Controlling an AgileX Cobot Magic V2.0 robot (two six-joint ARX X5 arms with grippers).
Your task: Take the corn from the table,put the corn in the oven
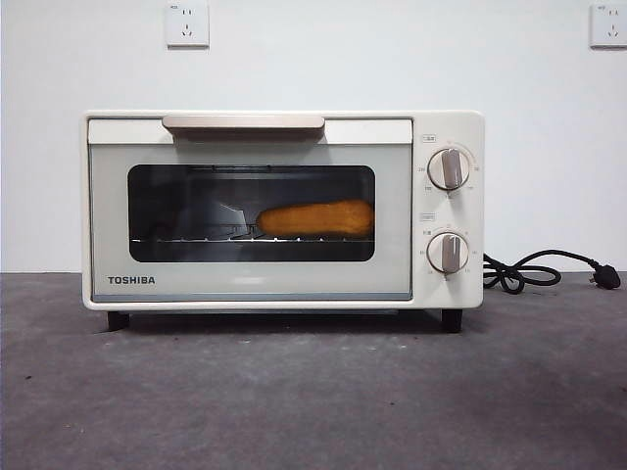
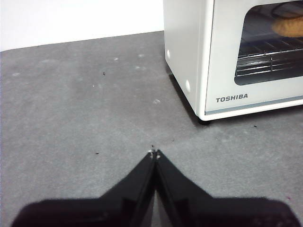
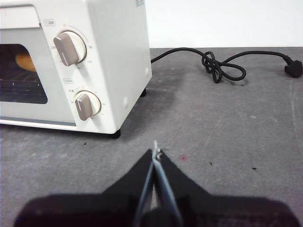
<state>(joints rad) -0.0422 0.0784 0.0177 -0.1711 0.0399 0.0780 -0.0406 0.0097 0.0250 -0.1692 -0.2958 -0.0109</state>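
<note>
The cream-white TOSHIBA oven (image 1: 284, 211) stands on the dark grey table (image 1: 313, 401) with its door closed. Behind the glass, the yellow-orange corn (image 1: 315, 218) lies on the wire rack, toward the right side of the window. A piece of the corn (image 2: 288, 26) also shows through the glass in the left wrist view, and a sliver of it (image 3: 23, 60) in the right wrist view. My left gripper (image 2: 154, 153) is shut and empty over the table, off the oven's left side. Off the oven's knob side, my right gripper (image 3: 155, 152) is shut and empty.
The oven's black power cord (image 1: 534, 272) lies coiled on the table to its right, ending in a plug (image 1: 607, 278). The cord (image 3: 222, 66) lies beyond my right gripper. Two round knobs (image 1: 449, 168) sit on the oven's right panel. A white wall stands behind.
</note>
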